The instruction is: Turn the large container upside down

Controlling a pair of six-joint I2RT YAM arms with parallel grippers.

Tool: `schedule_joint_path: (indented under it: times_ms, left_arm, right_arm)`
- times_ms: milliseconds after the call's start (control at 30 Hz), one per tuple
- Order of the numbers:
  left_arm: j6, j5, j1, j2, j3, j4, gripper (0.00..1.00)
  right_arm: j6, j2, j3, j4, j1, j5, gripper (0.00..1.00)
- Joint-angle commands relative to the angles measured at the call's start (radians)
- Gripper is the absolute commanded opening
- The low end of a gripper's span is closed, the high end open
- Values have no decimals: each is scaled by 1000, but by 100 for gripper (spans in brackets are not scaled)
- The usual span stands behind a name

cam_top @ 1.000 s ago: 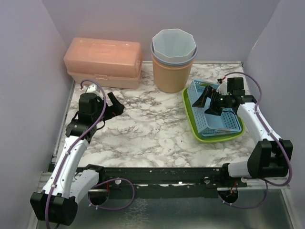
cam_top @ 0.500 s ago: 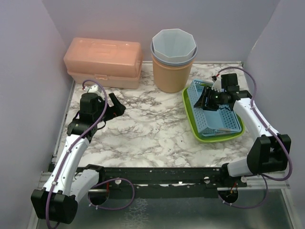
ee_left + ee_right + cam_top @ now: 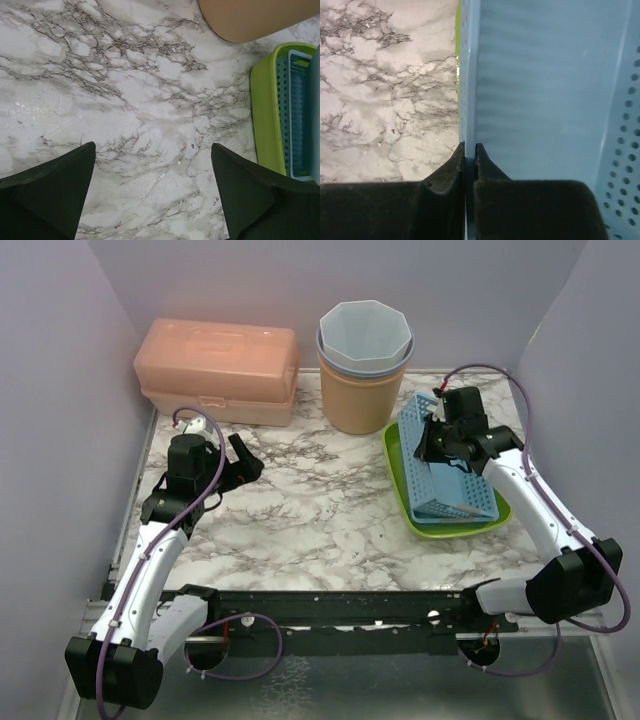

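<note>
The large container is a blue perforated basket (image 3: 455,480) lying in a green tray (image 3: 398,478) at the right of the table. My right gripper (image 3: 428,436) is shut on the basket's left wall near its middle, and the far end is tilted up off the tray. In the right wrist view the fingers (image 3: 470,146) pinch the thin blue wall (image 3: 540,90), with a sliver of the green tray (image 3: 458,65) beyond. My left gripper (image 3: 245,460) hovers open over bare marble at the left (image 3: 152,150), holding nothing. Its view catches the tray (image 3: 262,115) and the basket (image 3: 295,115).
A tan bin (image 3: 360,390) with pale blue bins nested inside stands at the back centre, close to the tray's far corner. A salmon lidded box (image 3: 218,370) sits at the back left. Purple walls close in both sides and the back.
My right gripper went from open to shut on the basket's left wall, moved toward the far end and lifted that end. The left arm stayed put.
</note>
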Motion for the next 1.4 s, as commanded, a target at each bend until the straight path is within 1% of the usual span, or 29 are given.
schedule_joint_path:
  times_ms: [0, 167, 300, 367, 400, 433, 467, 500, 533, 567, 600, 633, 700, 867, 1067, 1200, 1367]
  left_arm:
    - [-14, 17, 2, 2, -8, 12, 99]
    - [-20, 16, 2, -3, -11, 11, 99]
    - [-20, 18, 2, -3, -16, 11, 99]
    - [-23, 19, 2, -6, -18, 9, 99]
    - [-24, 19, 2, -8, -20, 7, 99]
    - [-27, 20, 2, -9, -23, 6, 99]
    - [-28, 20, 2, -10, -24, 5, 99]
    - [-28, 21, 2, -10, -25, 5, 99]
    - [-28, 19, 2, -9, -24, 3, 99]
    - [-27, 20, 2, -8, -25, 1, 99]
    - [-26, 19, 1, -8, -25, 0, 99]
    - [-25, 20, 2, -7, -23, -2, 99]
    - [-25, 20, 2, -6, -23, -3, 99]
    - [-20, 19, 2, -6, -20, -7, 99]
    - [-20, 20, 1, -11, -17, -13, 99]
    - [-23, 16, 2, -5, -10, -15, 99]
    - [-23, 22, 2, 9, 5, -16, 99]
  right_arm:
    - [-38, 1, 60, -42, 53, 232, 1]
    - [-33, 77, 81, -87, 123, 407, 1]
    - [-5, 131, 57, -79, 127, 425, 1]
    - [-16, 158, 47, -65, 127, 400, 3]
    - [-8, 176, 49, -73, 127, 384, 8]
    - [-4, 193, 62, -90, 127, 359, 18]
    - [3, 205, 70, -97, 127, 336, 37]
    - [7, 210, 72, -94, 127, 306, 53]
    - [12, 207, 68, -86, 127, 287, 66]
    - [21, 202, 61, -72, 127, 274, 74]
    - [27, 195, 51, -58, 127, 253, 79]
    - [30, 189, 41, -43, 127, 227, 84]
    - [39, 185, 23, -23, 127, 177, 90]
    - [50, 228, -18, 8, 127, -22, 91]
    - [111, 265, -70, 72, 146, -258, 92]
    - [160, 284, -34, 115, 225, -310, 93]
    - [213, 368, 74, 143, 339, -333, 94]
